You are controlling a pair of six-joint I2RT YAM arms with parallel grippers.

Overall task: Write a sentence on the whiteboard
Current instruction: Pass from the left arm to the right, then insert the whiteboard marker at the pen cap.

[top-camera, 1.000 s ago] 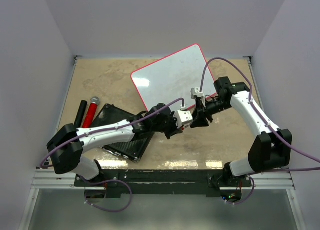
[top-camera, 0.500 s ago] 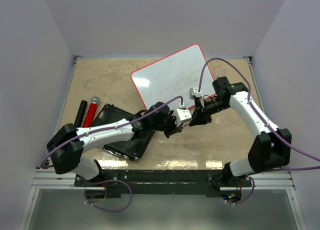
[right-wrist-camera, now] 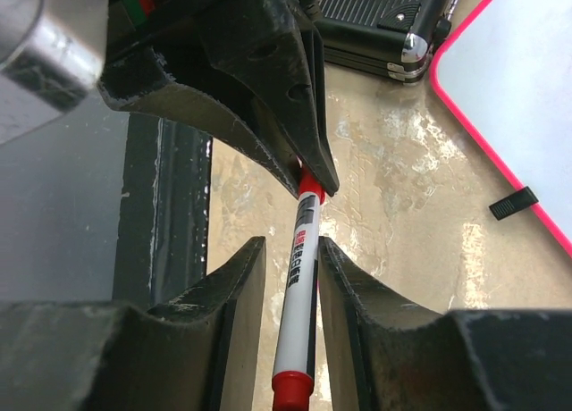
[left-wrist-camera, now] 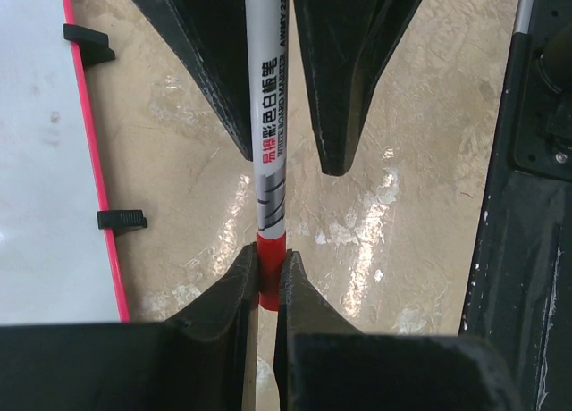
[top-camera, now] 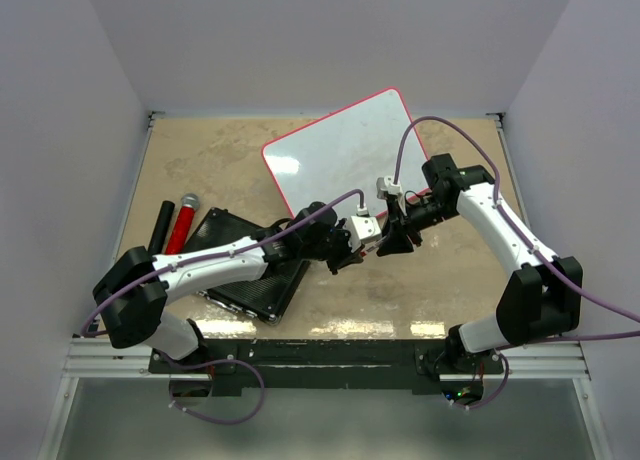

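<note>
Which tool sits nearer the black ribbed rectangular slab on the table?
Left. The left tool, shut on the white red-banded marker, is just right of the black ribbed slab in the overhead view; the right tool, its jaws flanking that marker, lies farther right, beyond it.

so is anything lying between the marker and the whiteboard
nothing visible. the marker, pinched in the left gripper with the right gripper open around it, hangs beside the clipped edge of the whiteboard, with only bare table between
</note>
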